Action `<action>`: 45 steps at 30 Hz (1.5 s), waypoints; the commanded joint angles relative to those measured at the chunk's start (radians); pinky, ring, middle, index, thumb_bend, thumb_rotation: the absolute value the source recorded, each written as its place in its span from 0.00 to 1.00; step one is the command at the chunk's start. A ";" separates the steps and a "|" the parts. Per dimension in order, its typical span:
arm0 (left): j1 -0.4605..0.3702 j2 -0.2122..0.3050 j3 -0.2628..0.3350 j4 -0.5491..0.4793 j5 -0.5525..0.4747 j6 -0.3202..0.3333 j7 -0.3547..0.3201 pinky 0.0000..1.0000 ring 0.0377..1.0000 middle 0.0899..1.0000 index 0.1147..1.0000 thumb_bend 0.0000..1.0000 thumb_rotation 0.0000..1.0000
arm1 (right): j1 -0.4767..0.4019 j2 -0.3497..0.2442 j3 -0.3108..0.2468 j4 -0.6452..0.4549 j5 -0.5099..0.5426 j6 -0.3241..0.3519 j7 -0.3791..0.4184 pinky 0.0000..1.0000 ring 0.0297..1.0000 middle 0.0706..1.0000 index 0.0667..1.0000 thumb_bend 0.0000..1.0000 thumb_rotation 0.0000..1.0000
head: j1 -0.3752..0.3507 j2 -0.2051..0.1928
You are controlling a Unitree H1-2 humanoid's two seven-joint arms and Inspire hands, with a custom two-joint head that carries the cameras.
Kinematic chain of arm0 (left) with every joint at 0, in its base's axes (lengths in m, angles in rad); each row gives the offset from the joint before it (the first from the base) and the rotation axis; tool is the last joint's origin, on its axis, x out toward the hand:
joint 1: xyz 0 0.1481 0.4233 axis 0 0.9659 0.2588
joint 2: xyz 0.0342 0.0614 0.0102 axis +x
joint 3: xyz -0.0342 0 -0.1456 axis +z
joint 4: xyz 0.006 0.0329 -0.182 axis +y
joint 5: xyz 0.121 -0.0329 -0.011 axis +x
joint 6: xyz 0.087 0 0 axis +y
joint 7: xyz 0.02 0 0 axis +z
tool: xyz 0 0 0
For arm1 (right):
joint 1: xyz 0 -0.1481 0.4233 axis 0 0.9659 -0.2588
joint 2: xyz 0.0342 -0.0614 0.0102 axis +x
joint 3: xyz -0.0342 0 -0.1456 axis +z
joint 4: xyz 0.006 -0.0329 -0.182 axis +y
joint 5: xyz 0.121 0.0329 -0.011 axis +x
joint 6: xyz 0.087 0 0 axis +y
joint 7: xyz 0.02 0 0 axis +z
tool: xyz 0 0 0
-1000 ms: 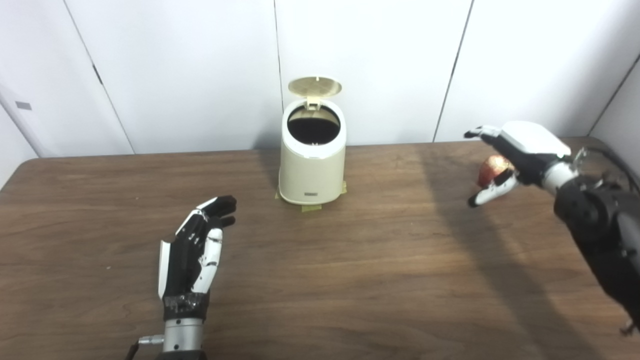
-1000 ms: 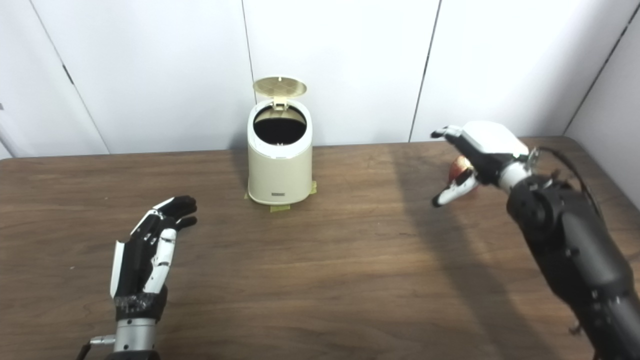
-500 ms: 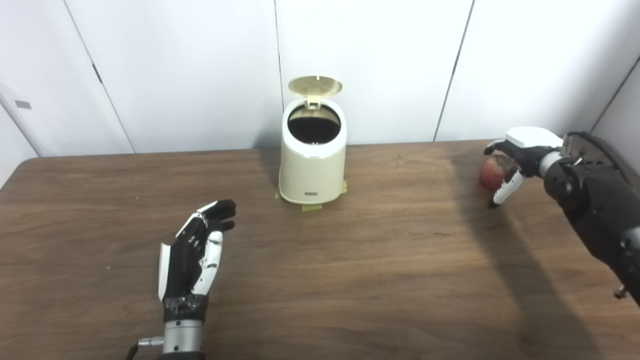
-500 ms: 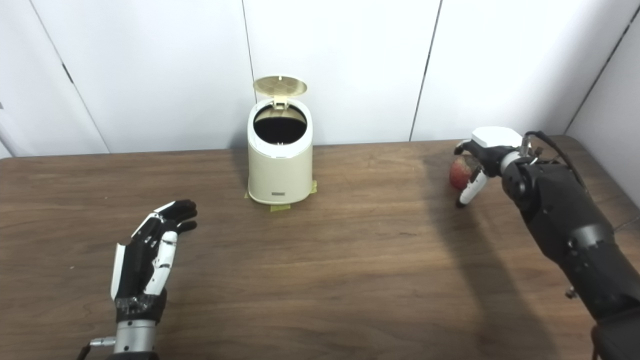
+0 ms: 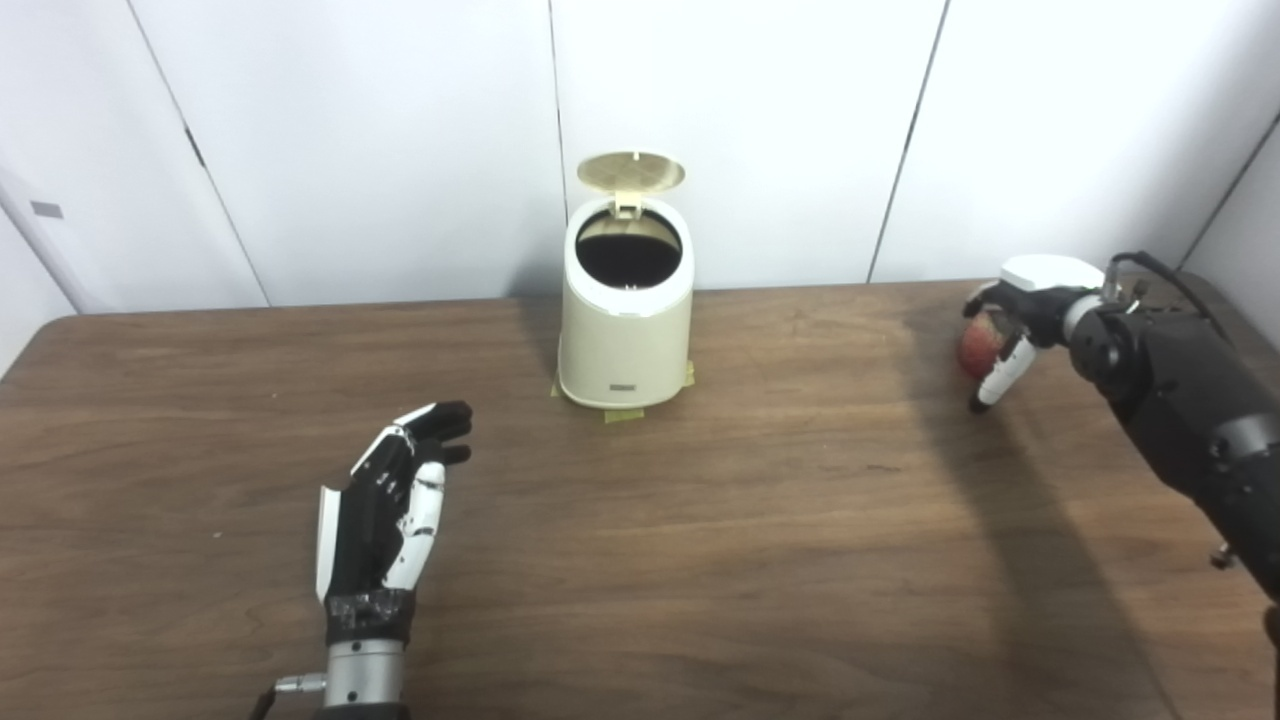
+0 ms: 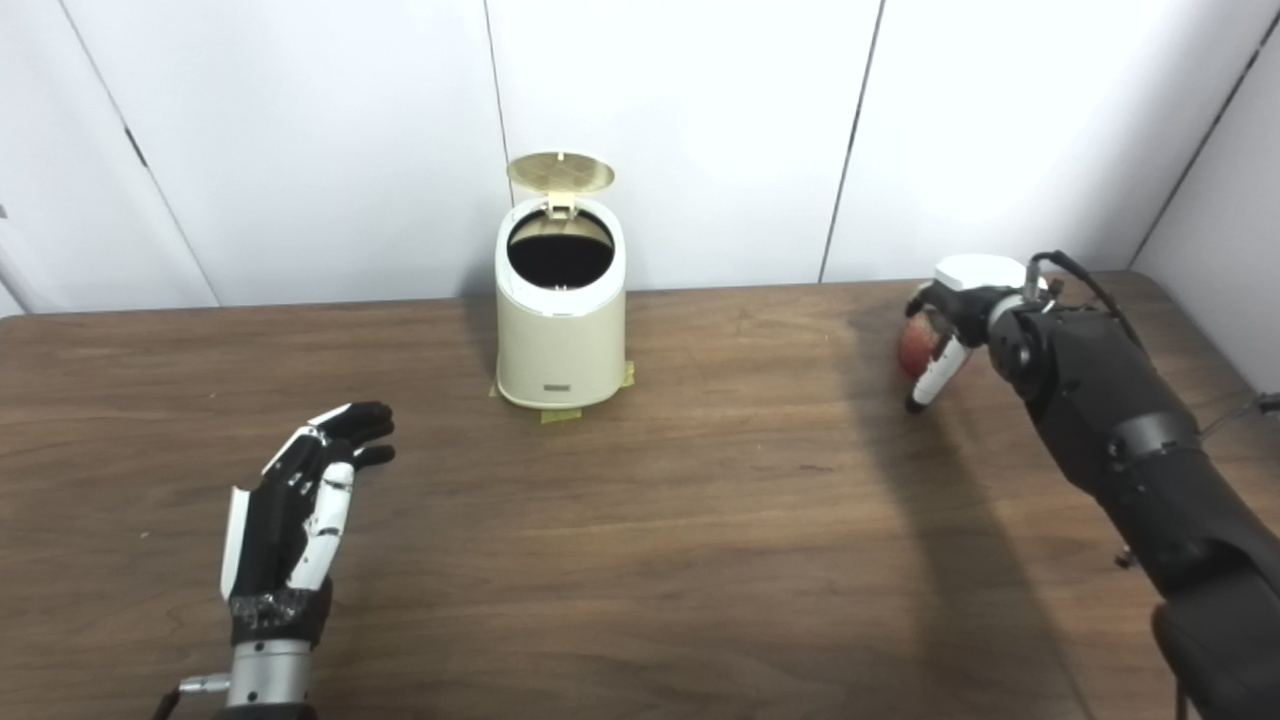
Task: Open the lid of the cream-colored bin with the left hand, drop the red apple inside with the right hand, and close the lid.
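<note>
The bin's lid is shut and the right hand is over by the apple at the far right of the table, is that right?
Not quite: the lid of the bin stands open, as the left eye view shows. The right hand is indeed at the apple at the table's far right.

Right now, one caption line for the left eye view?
Bin lid open; right hand around the red apple; left hand waits open.

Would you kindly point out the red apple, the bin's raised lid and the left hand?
red apple (image 5: 977, 347): left eye view, on its bare left side.
lid (image 5: 631, 171): left eye view, middle of its underside.
left hand (image 6: 290, 505): right eye view, middle of the hand.
</note>
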 commanded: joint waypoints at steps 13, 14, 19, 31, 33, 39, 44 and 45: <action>0.024 0.002 -0.011 0.019 0.043 -0.072 0.010 0.69 0.74 0.72 0.66 0.19 0.62 | -0.091 -0.015 0.040 -0.006 0.017 -0.006 0.012 0.52 0.63 0.72 0.72 0.86 0.09 | 0.009 0.006; 0.025 0.002 -0.011 0.018 0.052 -0.070 0.013 0.69 0.74 0.72 0.66 0.19 0.62 | -0.090 -0.014 0.059 0.009 -0.013 -0.016 -0.042 0.51 0.62 0.71 0.72 0.86 0.08 | 0.009 0.007; 0.028 0.006 -0.016 0.011 0.090 -0.062 0.019 0.68 0.74 0.72 0.67 0.19 0.71 | -0.071 0.017 0.057 0.070 -0.041 -0.019 -0.282 0.35 0.43 0.43 0.47 0.54 0.00 | 0.006 0.008; 0.026 0.009 -0.016 0.016 0.067 -0.075 0.018 0.66 0.73 0.71 0.66 0.18 0.66 | -0.043 0.032 0.008 -0.005 0.000 0.025 -0.304 0.31 0.38 0.39 0.47 0.53 0.00 | -0.010 0.011; 0.025 0.011 -0.018 0.017 0.057 -0.078 0.013 0.66 0.73 0.72 0.66 0.17 0.66 | -0.034 0.027 -0.002 -0.031 0.018 0.007 -0.303 0.30 0.37 0.38 0.47 0.53 0.00 | -0.010 0.011; 0.025 0.011 -0.021 0.018 0.061 -0.077 0.013 0.67 0.73 0.72 0.67 0.17 0.66 | 0.023 0.004 -0.044 -0.251 0.062 -0.027 -0.261 0.36 0.43 0.43 0.45 0.53 0.00 | -0.010 0.014; 0.023 0.013 -0.023 0.018 0.065 -0.073 0.012 0.67 0.74 0.72 0.67 0.18 0.67 | 0.072 0.007 -0.065 -0.490 0.085 -0.115 -0.263 0.38 0.46 0.50 0.43 0.52 0.00 | -0.008 0.016; 0.023 0.012 -0.022 0.018 0.068 -0.071 0.014 0.66 0.73 0.72 0.67 0.18 0.67 | 0.081 0.014 -0.067 -0.544 0.083 -0.134 -0.269 0.35 0.43 0.49 0.43 0.52 0.00 | -0.009 0.015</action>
